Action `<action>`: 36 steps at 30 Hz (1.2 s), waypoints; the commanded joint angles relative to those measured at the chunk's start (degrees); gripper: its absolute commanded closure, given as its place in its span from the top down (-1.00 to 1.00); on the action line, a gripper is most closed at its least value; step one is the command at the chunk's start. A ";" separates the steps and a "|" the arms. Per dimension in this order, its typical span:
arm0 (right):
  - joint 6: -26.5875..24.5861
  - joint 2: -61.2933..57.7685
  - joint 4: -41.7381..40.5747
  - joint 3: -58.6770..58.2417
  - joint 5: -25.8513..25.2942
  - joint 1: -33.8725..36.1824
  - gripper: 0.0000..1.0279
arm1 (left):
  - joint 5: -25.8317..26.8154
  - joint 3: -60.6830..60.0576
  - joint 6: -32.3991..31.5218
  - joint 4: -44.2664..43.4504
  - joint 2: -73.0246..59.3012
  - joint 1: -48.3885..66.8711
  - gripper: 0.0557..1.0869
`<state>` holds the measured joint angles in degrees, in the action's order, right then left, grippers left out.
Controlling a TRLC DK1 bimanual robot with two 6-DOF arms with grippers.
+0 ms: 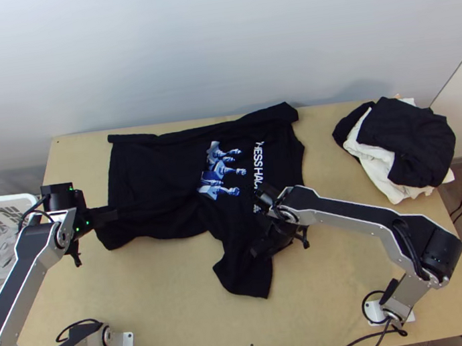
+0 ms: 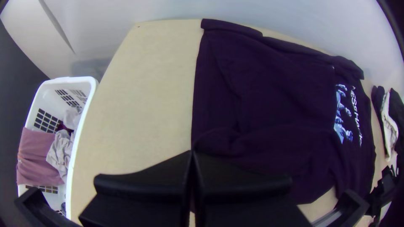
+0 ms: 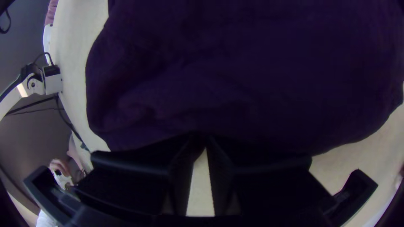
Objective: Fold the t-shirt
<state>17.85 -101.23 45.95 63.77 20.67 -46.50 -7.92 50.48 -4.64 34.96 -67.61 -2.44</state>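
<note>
because the shirt (image 1: 158, 182) lies lengthwise along the table's (image 1: 182, 320) far edge, its hem (image 1: 111, 181) meets your closed left gripper (image 2: 192, 152), while your right gripper (image 3: 200, 138), whose grip i can't tell, is nearer the near-side sleeve (image 1: 244, 276).

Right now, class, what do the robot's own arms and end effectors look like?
The left arm and right arm have silver-grey links with dark inlays, black joints, black cables and pale base plates. The left end effector and right end effector are black, broad and flat. Small green lights dot the left wrist.
</note>
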 commanded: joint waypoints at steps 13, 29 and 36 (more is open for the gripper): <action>-13.89 21.87 23.66 -4.88 -1.42 2.47 -0.94 | 4.32 -0.47 0.07 8.28 7.59 -0.29 -0.92; -16.00 28.28 37.63 -4.62 3.68 -12.83 -0.94 | 12.93 2.78 20.55 42.74 25.87 0.42 -0.92; -15.21 28.02 37.45 -4.35 3.68 -11.77 -0.16 | 14.87 1.11 19.94 47.13 30.70 0.59 -0.91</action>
<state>1.83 -73.73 82.21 59.16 24.10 -57.76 5.02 52.40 14.61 76.53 -41.28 -2.09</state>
